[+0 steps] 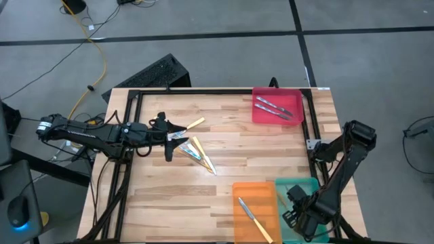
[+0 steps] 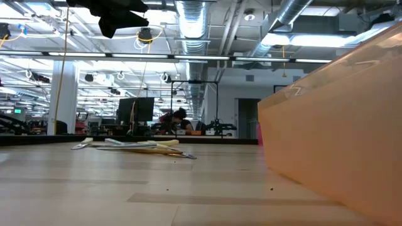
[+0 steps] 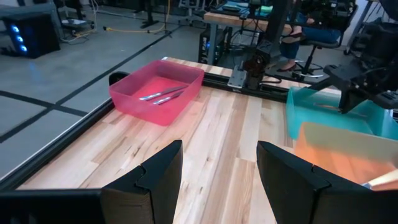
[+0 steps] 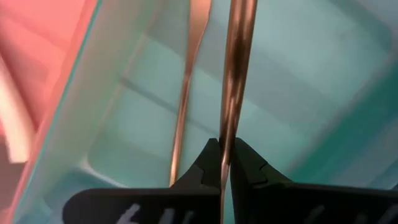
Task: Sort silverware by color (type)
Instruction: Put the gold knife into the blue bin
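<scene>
The right hand (image 4: pixel 225 163) is down in the teal tray (image 1: pixel 306 185) at the table's (image 1: pixel 176 196) near right corner, its fingers pinched tight on a thin copper-coloured metal utensil (image 4: pixel 235 68); a second copper-coloured one (image 4: pixel 186 93) lies beside it in the tray. The left hand (image 1: pixel 178 132) hovers half open and empty over the loose silverware pile (image 1: pixel 195 150) at mid-table. The orange tray (image 1: pixel 244 230) holds one yellow-handled piece (image 1: pixel 255 218); the red tray (image 1: pixel 293 119) at the far edge holds two silver pieces (image 1: pixel 274 107).
</scene>
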### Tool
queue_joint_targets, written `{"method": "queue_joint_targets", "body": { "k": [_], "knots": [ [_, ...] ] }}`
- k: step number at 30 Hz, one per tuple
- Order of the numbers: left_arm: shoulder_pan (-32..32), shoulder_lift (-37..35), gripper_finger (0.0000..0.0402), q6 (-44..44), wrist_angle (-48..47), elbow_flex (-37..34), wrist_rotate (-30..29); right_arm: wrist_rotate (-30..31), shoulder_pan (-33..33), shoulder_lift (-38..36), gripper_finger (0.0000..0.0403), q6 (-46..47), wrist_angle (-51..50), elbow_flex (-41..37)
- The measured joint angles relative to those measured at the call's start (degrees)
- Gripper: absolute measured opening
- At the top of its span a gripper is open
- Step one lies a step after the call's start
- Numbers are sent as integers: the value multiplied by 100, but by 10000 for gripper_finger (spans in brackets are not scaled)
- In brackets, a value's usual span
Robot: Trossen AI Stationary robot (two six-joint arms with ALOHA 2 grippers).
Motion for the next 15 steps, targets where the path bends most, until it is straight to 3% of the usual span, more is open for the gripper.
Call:
{"method": "queue_joint_targets", "body": {
  "k": [15],
  "knots": [
    [0, 0, 190, 0, 32, 0, -4, 24, -50, 71, 17, -235, 8, 0]
  ]
}}
